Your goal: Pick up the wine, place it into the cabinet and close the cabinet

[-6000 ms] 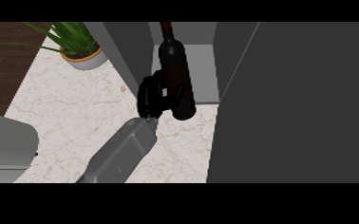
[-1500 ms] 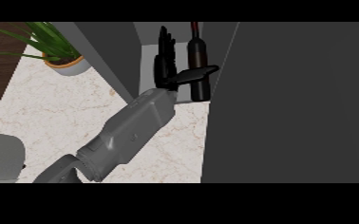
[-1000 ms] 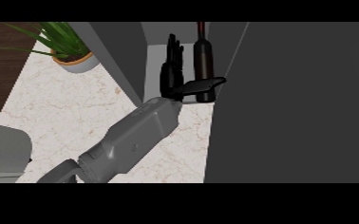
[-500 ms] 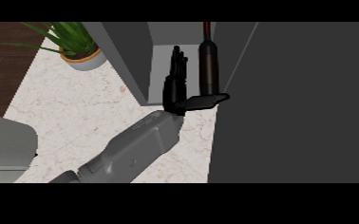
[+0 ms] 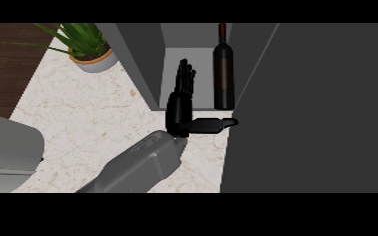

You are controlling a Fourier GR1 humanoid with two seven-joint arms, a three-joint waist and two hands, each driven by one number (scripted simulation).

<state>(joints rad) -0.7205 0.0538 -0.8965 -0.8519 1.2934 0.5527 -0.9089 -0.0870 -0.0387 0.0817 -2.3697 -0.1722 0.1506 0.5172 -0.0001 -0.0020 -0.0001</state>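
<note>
Dark grey, flat and matte, the cabinet door (image 5: 310,110) fills the right part of the head view from top to bottom. Its left edge runs just right of the cabinet opening. The cabinet (image 5: 140,60) is a grey box with smooth side walls and a paler floor inside. It stands on a counter (image 5: 88,115) of cream stone with faint brown veining. A strip of dark wood (image 5: 18,55) shows at the far left, beyond the counter's edge. A rounded grey object (image 5: 16,147) sits at the lower left edge; what it is cannot be told.

A grey forearm (image 5: 136,167) enters from the lower edge and rises toward the cabinet. It is the left arm (image 5: 179,112). The hand is black. Its fingers (image 5: 184,77) are straight, held side by side, and point into the cabinet opening. The thumb (image 5: 214,125) sticks out sideways to the right, and its tip reaches the edge of the door. The hand holds nothing.

The wine (image 5: 224,67) is a dark, slim bottle with a long neck and a reddish top. It stands upright inside the cabinet, just right of the fingers and apart from them. No label text is legible.

A potted plant (image 5: 85,45) stands at the upper left, with narrow green leaves in a pale round pot.
</note>
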